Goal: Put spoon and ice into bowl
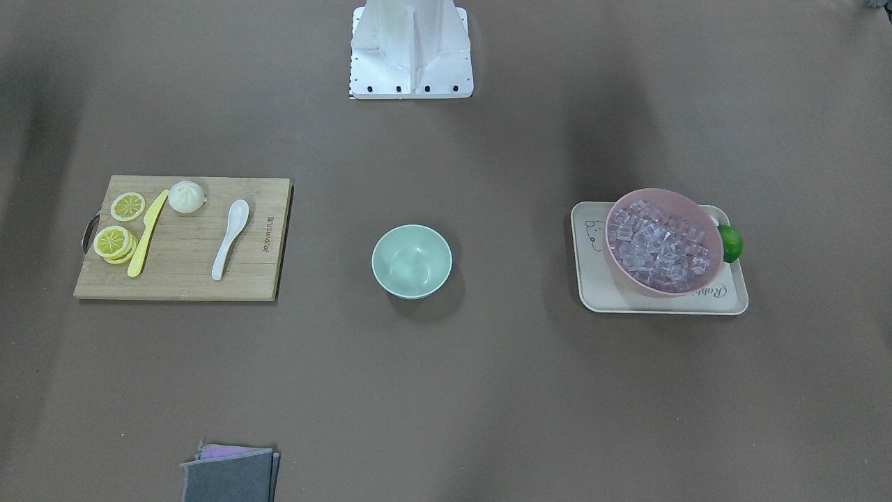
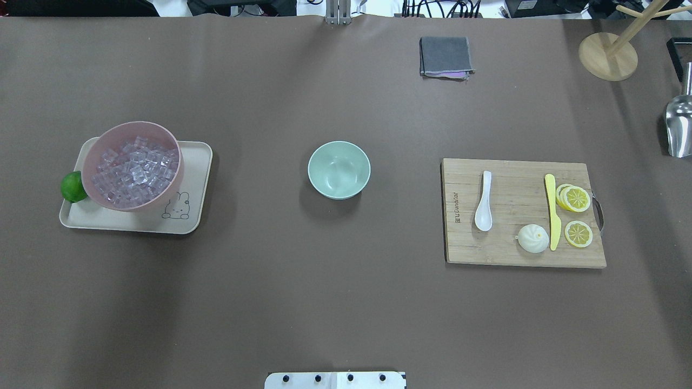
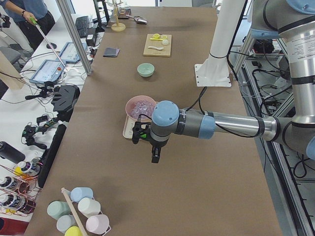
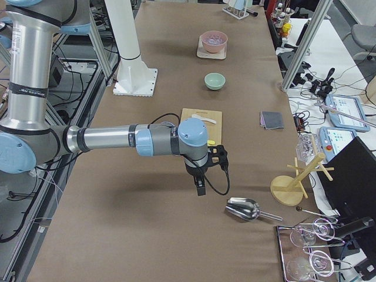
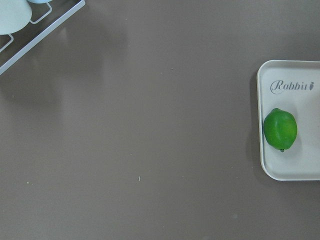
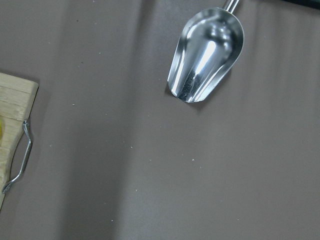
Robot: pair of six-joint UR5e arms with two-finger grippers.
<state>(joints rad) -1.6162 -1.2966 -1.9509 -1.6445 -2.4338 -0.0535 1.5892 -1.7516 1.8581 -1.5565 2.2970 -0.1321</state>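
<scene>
The white spoon (image 2: 484, 202) lies on a wooden cutting board (image 2: 503, 254) at the table's right in the overhead view. The mint-green bowl (image 2: 339, 169) stands empty at the table's middle. Ice cubes (image 2: 135, 170) fill a pink bowl (image 2: 139, 206) on a cream tray (image 2: 189, 216) at the left. My left gripper (image 3: 155, 158) hangs over bare table beyond the tray's end, seen only in the exterior left view. My right gripper (image 4: 200, 189) hangs beyond the board near a metal scoop, seen only in the exterior right view. I cannot tell whether either is open or shut.
A lime (image 2: 72, 186) lies on the tray beside the pink bowl. A yellow knife (image 2: 551, 210), lemon slices (image 2: 577, 233) and a bun (image 2: 532, 238) share the board. A metal scoop (image 2: 678, 127), a grey cloth (image 2: 445, 56) and a wooden stand (image 2: 606, 55) are farther off.
</scene>
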